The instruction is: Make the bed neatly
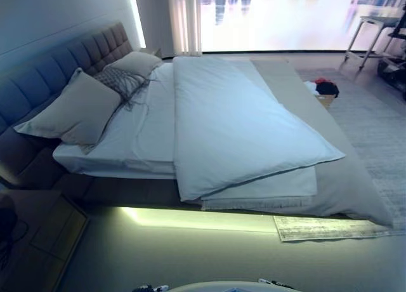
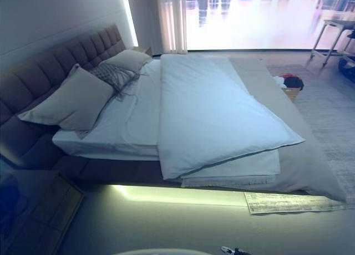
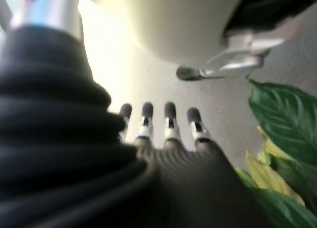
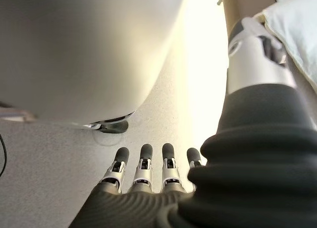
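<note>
The bed (image 1: 152, 193) stands ahead with its tufted headboard (image 1: 63, 63) at the left. A white duvet (image 1: 235, 127) lies askew over the middle, its near corner folded over a second white layer (image 1: 266, 187). A grey bedspread (image 1: 346, 174) covers the foot end. The bare sheet (image 1: 149, 127) shows by the pillows. A large pillow (image 1: 73, 111), a patterned cushion (image 1: 119, 81) and a far pillow (image 1: 136, 62) lean at the headboard. My left hand (image 3: 168, 139) and right hand (image 4: 143, 176) show mostly in their wrist views, fingers straight, holding nothing, over the floor.
A wooden nightstand (image 1: 38, 235) stands at the lower left. A pale rug (image 1: 330, 227) lies by the bed's near corner. A basket with red and dark clothes (image 1: 325, 89) sits beyond the bed. A small table (image 1: 371, 35) stands far right. Plant leaves (image 3: 282, 124) are beside my left hand.
</note>
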